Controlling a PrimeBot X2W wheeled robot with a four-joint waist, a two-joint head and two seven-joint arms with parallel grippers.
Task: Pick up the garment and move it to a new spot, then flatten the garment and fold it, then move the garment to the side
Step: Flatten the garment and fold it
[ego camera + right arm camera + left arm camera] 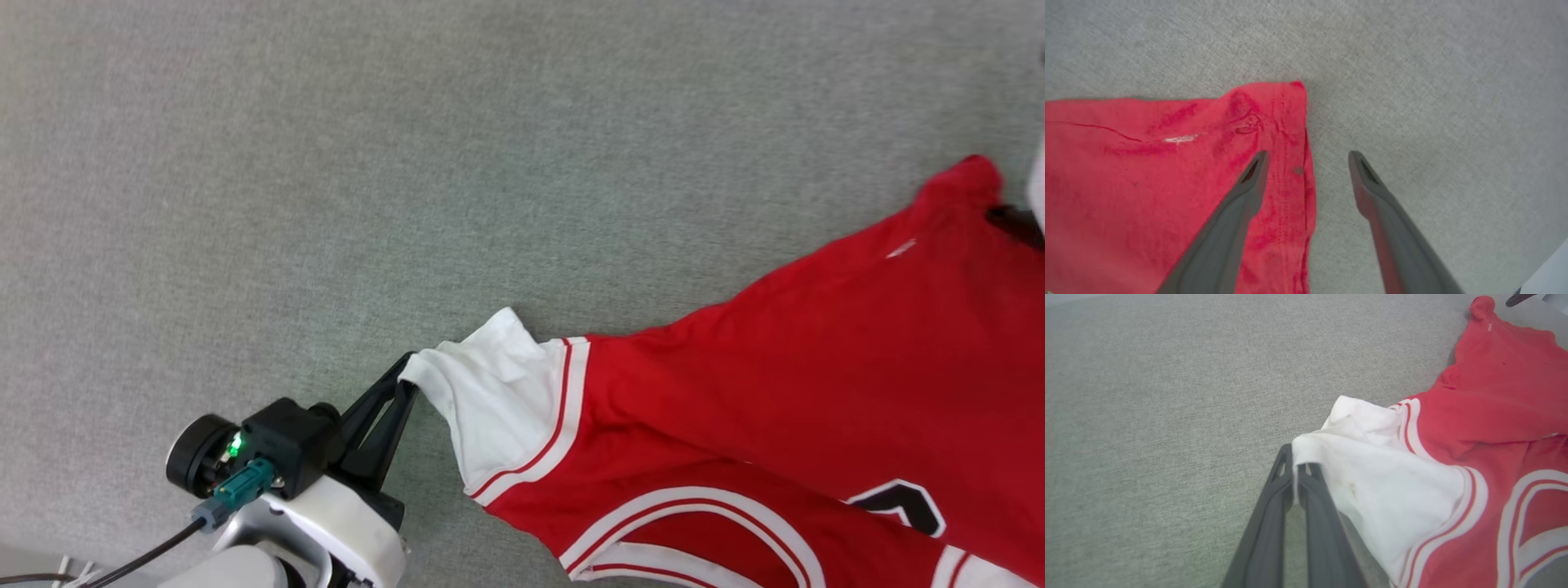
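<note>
- My left gripper was clamped on the garment, its two dark fingers pressed together over the outer edge of the white sleeve.
- In the left wrist view, the same left gripper had a fold of the sleeve's cuff caught between its tips. The white cloth draped away from them toward the garment's red body.
- My right gripper stood wide and held nothing. It straddled the garment's hem near the hem corner, one finger over red cloth and the other past the edge. I could not tell whether either touched.
- The garment lay on the grey surface, drawn out from the pinched sleeve to the far hem corner.
- Striped trim marked the sleeve seam, and part of a black print showed on the red body.
</note>
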